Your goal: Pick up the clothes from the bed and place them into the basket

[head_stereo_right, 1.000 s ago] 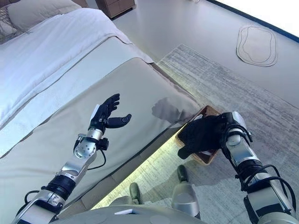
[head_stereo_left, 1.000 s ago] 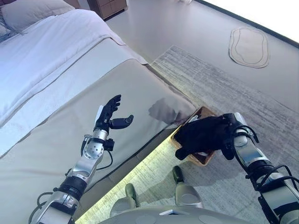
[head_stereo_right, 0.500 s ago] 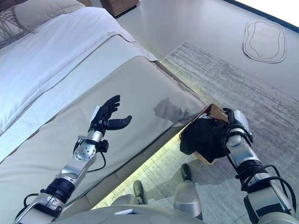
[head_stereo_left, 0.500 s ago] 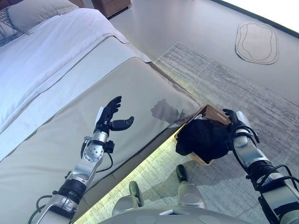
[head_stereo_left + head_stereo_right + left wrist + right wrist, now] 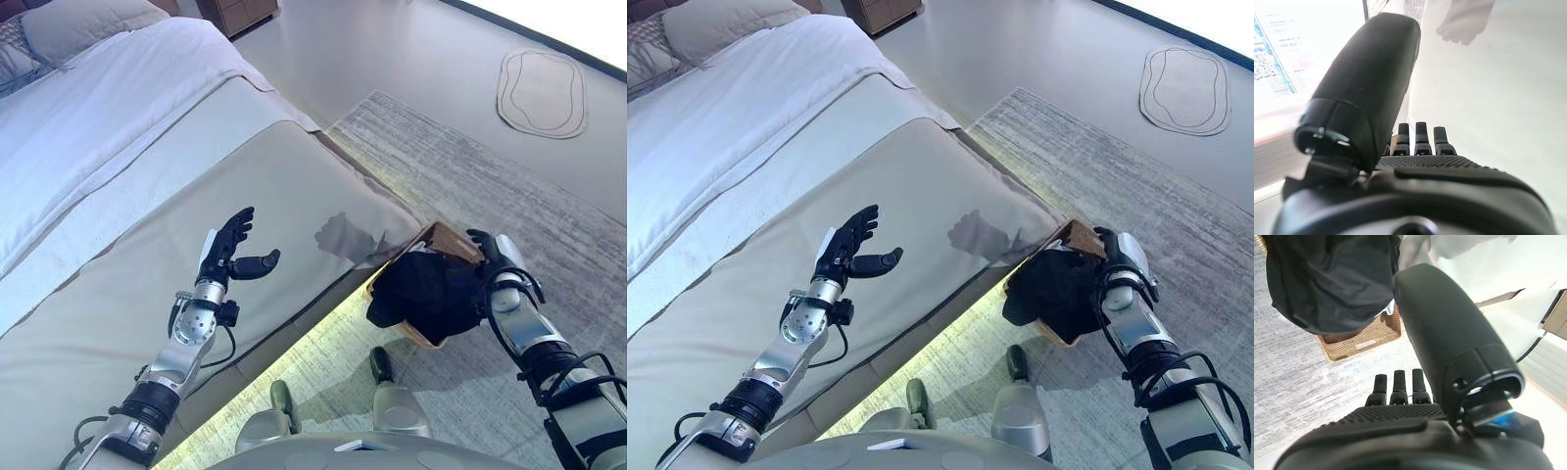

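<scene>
Since a second ago the right hand [image 5: 487,253] has let go of the dark clothes [image 5: 426,289], which were then bunched in its grip above the basket [image 5: 453,239] and now lie heaped in it. From the left eye view, the basket stands on the rug [image 5: 470,176] just beside the bed [image 5: 127,196] at its foot-end corner, and the pile spills over the basket's rim on the side nearest me; the right hand sits just beside the basket on the side away from the bed, fingers loose and holding nothing. The left hand [image 5: 230,250] hovers over the bed, well away from the basket, fingers spread and empty. In the right eye view the same heap [image 5: 1053,289] hides most of the basket, with only its far woven corner showing. The left wrist view shows straight fingers [image 5: 1422,139] over bare bedding. In the right wrist view the fingers [image 5: 1400,387] are straight and empty, and the clothes [image 5: 1327,279] overhang the wicker basket [image 5: 1359,338]. The main risk, I judge, is that the overhanging cloth slides out onto the rug, or snags on the right hand as it pulls away and is dragged off, perhaps tipping the light basket.
</scene>
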